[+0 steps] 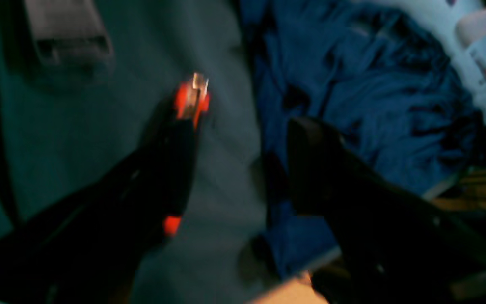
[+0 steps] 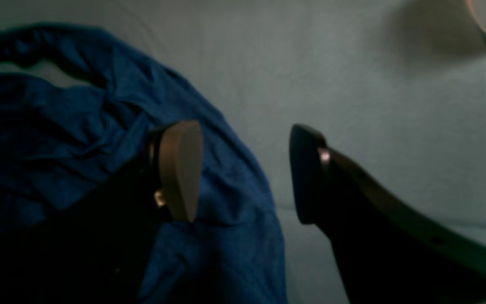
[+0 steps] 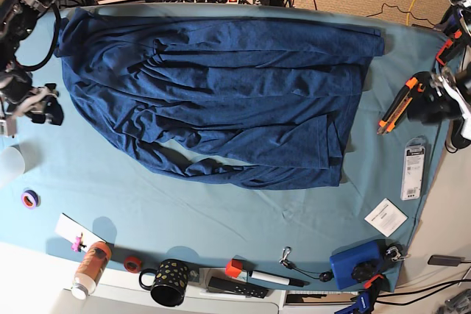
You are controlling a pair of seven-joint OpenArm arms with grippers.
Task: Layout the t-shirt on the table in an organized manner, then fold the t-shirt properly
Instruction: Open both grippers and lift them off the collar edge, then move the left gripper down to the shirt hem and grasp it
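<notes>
The dark navy t-shirt (image 3: pixel 221 86) lies spread and wrinkled over the far half of the table (image 3: pixel 221 211), its lower edge bunched. My left gripper (image 3: pixel 434 104) hovers off the shirt's right side. In the blurred left wrist view it (image 1: pixel 245 126) is open, one finger over teal cloth (image 1: pixel 78 126), the other over the t-shirt (image 1: pixel 373 97). My right gripper (image 3: pixel 40 108) is at the shirt's left edge. It (image 2: pixel 243 139) is open and empty, one finger above the t-shirt (image 2: pixel 57 126), the other above bare table (image 2: pixel 352 84).
An orange-and-black utility knife (image 3: pixel 394 108) lies beside my left gripper. Near the right edge are a packaged item (image 3: pixel 413 170), a white card (image 3: pixel 385 217) and a blue box (image 3: pixel 357 264). Along the front stand a mug (image 3: pixel 171 282) and bottle (image 3: pixel 90 266); a tape roll (image 3: pixel 29 198) lies left.
</notes>
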